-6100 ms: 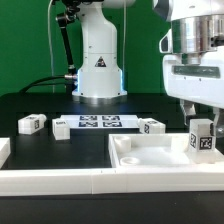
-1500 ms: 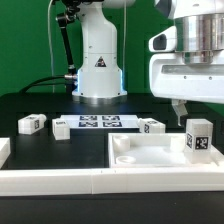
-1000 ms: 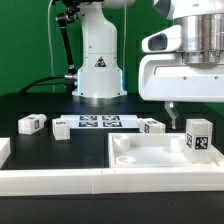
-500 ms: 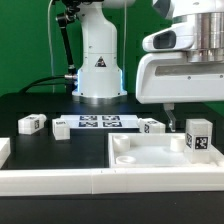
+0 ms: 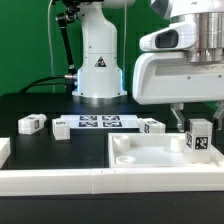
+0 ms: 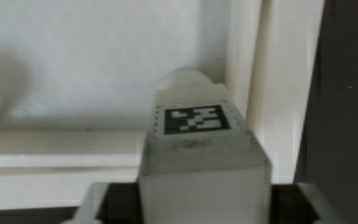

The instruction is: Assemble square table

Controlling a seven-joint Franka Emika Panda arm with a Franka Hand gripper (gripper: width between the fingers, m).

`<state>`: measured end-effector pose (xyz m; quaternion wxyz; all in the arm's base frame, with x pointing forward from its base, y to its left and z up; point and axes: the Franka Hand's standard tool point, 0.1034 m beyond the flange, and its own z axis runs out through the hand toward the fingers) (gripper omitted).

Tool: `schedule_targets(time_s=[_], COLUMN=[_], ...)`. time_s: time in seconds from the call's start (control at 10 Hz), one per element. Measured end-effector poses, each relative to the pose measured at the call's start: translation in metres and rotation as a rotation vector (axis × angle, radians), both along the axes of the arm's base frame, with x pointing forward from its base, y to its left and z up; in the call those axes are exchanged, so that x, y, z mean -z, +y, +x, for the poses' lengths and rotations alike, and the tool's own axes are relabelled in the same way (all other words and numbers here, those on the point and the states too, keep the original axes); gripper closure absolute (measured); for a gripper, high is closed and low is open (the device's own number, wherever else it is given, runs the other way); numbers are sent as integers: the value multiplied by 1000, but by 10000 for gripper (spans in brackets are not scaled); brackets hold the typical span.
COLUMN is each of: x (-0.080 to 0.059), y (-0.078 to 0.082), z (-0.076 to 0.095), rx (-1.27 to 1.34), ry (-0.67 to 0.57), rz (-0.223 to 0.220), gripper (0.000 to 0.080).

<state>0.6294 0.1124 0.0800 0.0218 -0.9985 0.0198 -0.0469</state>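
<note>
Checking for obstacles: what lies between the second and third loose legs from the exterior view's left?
The marker board lies flat between the second leg and the third leg, seen in the exterior view.

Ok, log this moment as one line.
gripper: closing on upright leg | upright leg: standing in tabletop corner | loose legs: three, lying behind tabletop
</note>
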Motion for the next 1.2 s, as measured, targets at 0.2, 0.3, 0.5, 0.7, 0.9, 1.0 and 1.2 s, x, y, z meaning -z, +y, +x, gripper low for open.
schedule_targets(time_s=[0.2, 0.3, 0.5, 0.7, 0.9, 1.0, 1.2], x=[0, 0, -1, 0, 0, 0, 0], y=[0, 0, 0, -9, -15, -19, -26], z=[0, 0, 0, -1, -2, -3, -3], rx=[40, 141, 356, 526, 657, 699, 757], ry=[2, 6, 16, 28, 33, 33, 32], rz=[6, 15, 32, 33, 31, 26, 20], gripper=[511, 511, 511, 510, 500, 497, 497])
